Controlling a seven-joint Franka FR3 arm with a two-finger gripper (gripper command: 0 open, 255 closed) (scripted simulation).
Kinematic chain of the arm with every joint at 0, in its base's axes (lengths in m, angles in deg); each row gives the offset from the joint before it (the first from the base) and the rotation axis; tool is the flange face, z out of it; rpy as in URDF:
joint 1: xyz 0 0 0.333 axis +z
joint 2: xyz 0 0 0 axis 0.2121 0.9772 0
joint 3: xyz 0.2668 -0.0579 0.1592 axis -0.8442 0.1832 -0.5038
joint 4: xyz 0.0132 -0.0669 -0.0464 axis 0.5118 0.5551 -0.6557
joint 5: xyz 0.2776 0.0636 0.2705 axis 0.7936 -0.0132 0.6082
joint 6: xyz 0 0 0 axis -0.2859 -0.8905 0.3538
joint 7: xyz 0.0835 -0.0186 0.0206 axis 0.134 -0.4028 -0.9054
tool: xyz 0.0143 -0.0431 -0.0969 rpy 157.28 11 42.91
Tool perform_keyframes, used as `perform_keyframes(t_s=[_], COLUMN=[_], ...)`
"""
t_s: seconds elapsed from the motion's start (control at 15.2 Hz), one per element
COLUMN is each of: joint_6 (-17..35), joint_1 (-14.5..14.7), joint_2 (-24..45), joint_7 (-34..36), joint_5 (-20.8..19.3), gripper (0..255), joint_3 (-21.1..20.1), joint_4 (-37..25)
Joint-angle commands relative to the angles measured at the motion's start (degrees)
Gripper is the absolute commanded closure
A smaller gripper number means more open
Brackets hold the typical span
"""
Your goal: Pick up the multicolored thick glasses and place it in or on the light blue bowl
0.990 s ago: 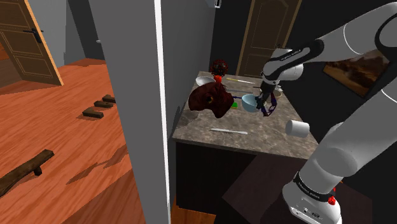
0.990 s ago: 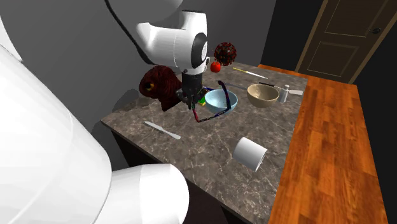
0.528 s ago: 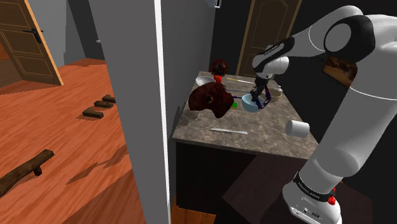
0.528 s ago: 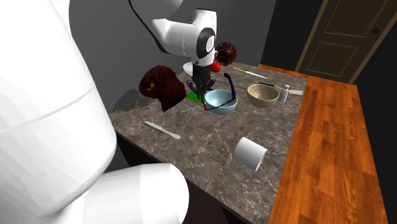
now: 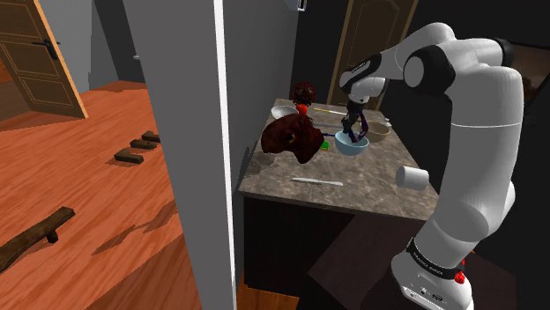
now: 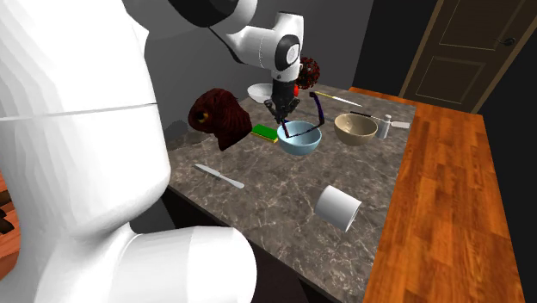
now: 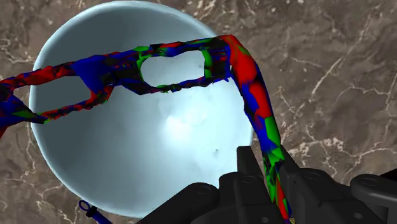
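- Since a second ago, the gripper (image 7: 272, 178) has carried the multicoloured glasses (image 7: 251, 89) off the near side of the light blue bowl (image 7: 146, 153), where they hung over the counter. They are now right above the bowl's opening, and the white forearm has swung further back across the counter.
- At the second exterior view's far left, a dark brown lumpy figure (image 6: 219, 118) stands on the marbled countertop (image 6: 284, 185). A pale knife (image 6: 219, 176) lies flat nearer the front edge.
- Further right, a green block (image 6: 264, 132) lies just beside the bowl, on the figure's side of it.
- Next comes the gripper, pointing down over the bowl. Its two black fingers (image 7: 251, 167) are closed on one temple of the glasses near its tip, so the glasses are gripped by that single arm and nothing else.
- In the wrist view, the glasses' thick front, patched in red, blue and green, stretches across the bowl's pale interior, and the pinched temple runs back from it to the fingers. Whether the front touches the rim cannot be told.
- Behind the gripper, a dark ball (image 6: 308, 68) sits at the counter's back.
- Right of the blue bowl, a tan bowl (image 6: 355, 128) stands apart from it.
- Nearer the front, a white cylinder (image 6: 337, 207) lies on its side, well apart from both bowls.
- At the far right, orange wood flooring (image 6: 447, 207) runs back to a dark panelled door (image 6: 469, 47).
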Motion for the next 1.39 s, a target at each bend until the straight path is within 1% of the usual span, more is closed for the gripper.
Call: perform_keyframes(t_s=[0.0, 0.59, 1.06, 1.12, 1.32], joint_6=[0.8, 5.8, 5.8, 5.8, 6.0], joint_1=[-0.4, -1.6, -1.6, -1.8, -1.8], joint_2=[1.2, 5.1, 5.1, 5.1, 5.2], joint_7=[-0.5, -2.6, -2.6, -2.9, -3.0], joint_5=[0.8, 3.7, 3.7, 3.7, 3.8], gripper=[255, 255, 255, 0, 0], joint_3=[-0.4, -2.1, -2.1, -2.0, -2.0], joint_4=[-0.2, 1.4, 1.4, 1.5, 1.6])
